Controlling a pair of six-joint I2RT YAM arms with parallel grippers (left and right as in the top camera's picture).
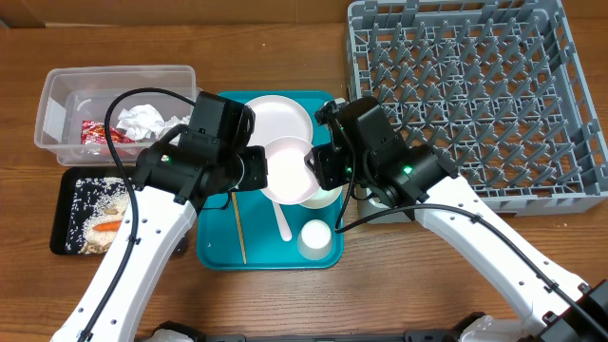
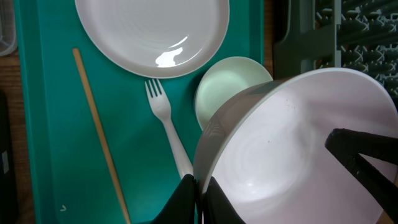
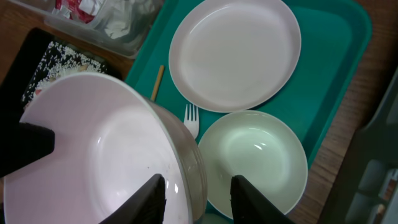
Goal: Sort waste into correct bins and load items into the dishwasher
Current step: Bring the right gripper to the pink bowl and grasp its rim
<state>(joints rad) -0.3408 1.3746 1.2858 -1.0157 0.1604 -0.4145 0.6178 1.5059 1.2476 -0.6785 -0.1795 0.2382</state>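
Teal tray (image 1: pixel 214 242): wooden stick (image 1: pixel 238 228) lengthwise; fork (image 2: pixel 166 127) tines toward plate (image 2: pixel 152 31)

This looks like a robot test room set up like a kitchen clean-up corner. A left robot arm (image 1: pixel 123 256) and a right robot arm (image 1: pixel 484 237), both white and black, reach over a brown wooden desk (image 1: pixel 275 43). On the desk sit a big grey dish rack (image 1: pixel 475 85), a teal tray (image 1: pixel 217 237) with a white plate (image 1: pixel 280 119), and a clear tub (image 1: pixel 57 95).
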